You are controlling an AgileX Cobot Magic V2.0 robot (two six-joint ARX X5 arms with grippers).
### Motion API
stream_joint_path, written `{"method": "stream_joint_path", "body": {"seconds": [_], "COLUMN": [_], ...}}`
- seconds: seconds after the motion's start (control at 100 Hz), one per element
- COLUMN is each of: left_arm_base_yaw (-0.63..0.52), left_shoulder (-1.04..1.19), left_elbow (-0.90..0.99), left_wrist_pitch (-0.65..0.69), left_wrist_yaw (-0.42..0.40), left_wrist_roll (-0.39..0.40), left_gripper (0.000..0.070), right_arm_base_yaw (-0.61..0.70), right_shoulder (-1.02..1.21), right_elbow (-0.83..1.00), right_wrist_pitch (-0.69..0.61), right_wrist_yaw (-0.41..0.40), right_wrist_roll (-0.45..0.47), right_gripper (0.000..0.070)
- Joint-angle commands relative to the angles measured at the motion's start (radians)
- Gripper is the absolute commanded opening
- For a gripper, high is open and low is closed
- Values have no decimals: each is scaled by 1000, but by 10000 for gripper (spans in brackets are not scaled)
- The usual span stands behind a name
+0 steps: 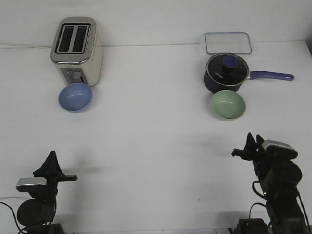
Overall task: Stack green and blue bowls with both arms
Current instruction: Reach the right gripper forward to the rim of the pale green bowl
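Note:
The light blue bowl (75,97) sits upright on the white table at the back left, just in front of a toaster. The pale green bowl (227,104) sits upright at the back right, just in front of a dark saucepan. My left gripper (51,157) is low at the front left, far from the blue bowl; its fingers form one point and hold nothing. My right gripper (250,141) is at the front right, a little higher, some way in front of the green bowl. It holds nothing, and its fingers are apart, but I cannot make out how wide the gap between them is.
A cream and silver toaster (76,50) stands behind the blue bowl. A navy lidded saucepan (226,73) with a purple handle (271,75) pointing right stands behind the green bowl. A clear rectangular lid (228,43) lies behind the pan. The table's (156,146) back edge meets a white wall.

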Motion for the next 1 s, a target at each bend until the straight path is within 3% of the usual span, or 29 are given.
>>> {"method": "stream_joint_path", "body": {"seconds": [0.0,0.14,0.55,0.84,0.91,0.99], "left_arm_base_yaw": [0,0,0,0,0,0], "left_shoulder": [-1,-1,-1,-2,-1,-1], "left_elbow": [-19,-19,-19,-19,-19,-19], "left_wrist_pitch": [10,10,10,10,10,10], "left_wrist_yaw": [4,4,4,4,4,4], "left_wrist_roll": [5,5,5,5,5,5], "left_gripper": [15,15,15,15,15,15], "right_arm_base_yaw": [-5,-5,-97,-154,-161,-167], "right_shoulder": [110,331,934,1223,1259,1298], "right_elbow": [94,266,597,697,699,699], "right_wrist_pitch": [-34,-98,-153,-112,-88,-69], "right_wrist_yaw": [0,0,-1,-68,-89,-109], "right_wrist_roll": [-50,-95,-174,-175,-175,-176], "right_gripper": [473,563,561,560,541,427]}}
